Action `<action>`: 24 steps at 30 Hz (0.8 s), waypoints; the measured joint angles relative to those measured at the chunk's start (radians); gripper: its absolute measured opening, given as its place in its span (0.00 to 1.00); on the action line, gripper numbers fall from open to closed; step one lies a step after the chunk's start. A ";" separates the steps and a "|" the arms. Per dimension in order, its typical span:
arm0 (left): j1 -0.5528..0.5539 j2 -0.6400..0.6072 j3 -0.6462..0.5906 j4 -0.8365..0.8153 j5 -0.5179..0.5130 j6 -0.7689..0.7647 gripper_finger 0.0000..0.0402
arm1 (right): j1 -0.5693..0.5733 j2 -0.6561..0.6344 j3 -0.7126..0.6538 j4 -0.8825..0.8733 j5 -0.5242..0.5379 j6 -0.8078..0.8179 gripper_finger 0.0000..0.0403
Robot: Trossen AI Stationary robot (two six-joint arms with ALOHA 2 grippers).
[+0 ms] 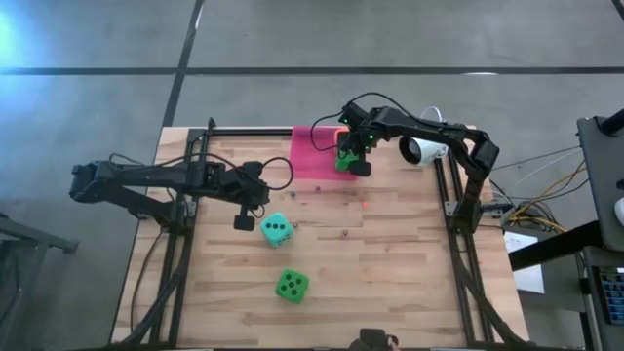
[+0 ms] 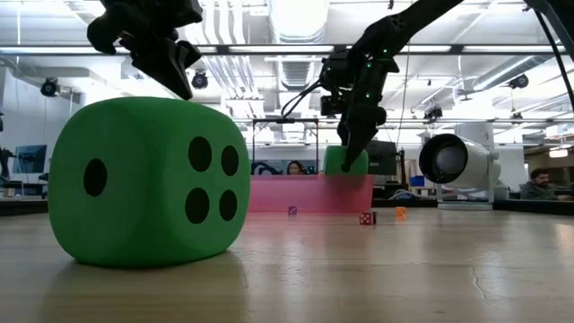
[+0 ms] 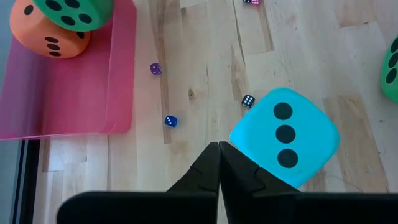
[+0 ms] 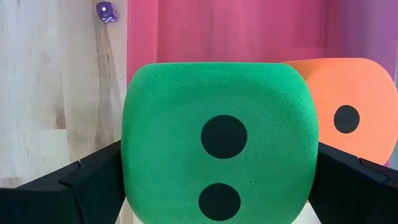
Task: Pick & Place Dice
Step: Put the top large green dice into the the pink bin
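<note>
A pink tray [image 1: 310, 156] lies at the table's far middle. In it sits an orange die [image 4: 354, 118], and a bright green die [image 4: 217, 155] stands higher, partly over the orange one [image 3: 46, 37]. My right gripper [image 1: 351, 154] is open and points down over the tray, one finger on each side of that green die. A teal die [image 1: 276, 229] and a second green die [image 1: 291, 285] rest on the bare wood. My left gripper [image 3: 219, 149] hangs shut above the table, just left of the teal die [image 3: 285, 137]. My right gripper has a finger along each of two opposite sides [image 4: 127, 186] of the green die, coming from above. The die's sides look straight and undented. I cannot tell whether the fingers touch it, or what its underside rests on.
Tiny dice lie scattered on the wood between tray and teal die: purple [image 3: 155, 68], blue [image 3: 170, 121], dark blue [image 3: 247, 100], red [image 2: 367, 217]. A white cylindrical device [image 1: 421, 149] stands right of the tray. Black frame rails [image 1: 190, 195] run along the table's sides.
</note>
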 joint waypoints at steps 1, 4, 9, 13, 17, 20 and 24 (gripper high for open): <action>0.000 0.000 0.000 0.000 0.000 0.000 0.02 | 0.000 0.000 0.000 0.000 0.000 0.000 0.98; 0.000 0.000 0.000 0.000 0.000 0.000 0.02 | 0.000 0.000 0.000 0.000 0.000 0.017 0.98; 0.000 0.000 0.000 0.000 0.000 0.000 0.02 | 0.000 0.000 0.000 0.001 -0.001 0.027 0.98; 0.000 0.000 0.000 0.000 0.000 0.000 0.02 | 0.000 0.000 0.000 0.003 -0.001 0.027 0.98; 0.000 0.000 0.000 0.000 0.000 0.000 0.02 | 0.000 0.000 0.000 0.005 -0.001 0.027 0.98; 0.000 0.000 0.000 0.000 0.000 0.000 0.02 | 0.000 0.000 0.000 0.007 -0.001 0.027 0.98; 0.000 0.000 0.000 0.000 0.000 0.000 0.02 | 0.000 0.000 0.000 0.009 -0.001 0.028 0.98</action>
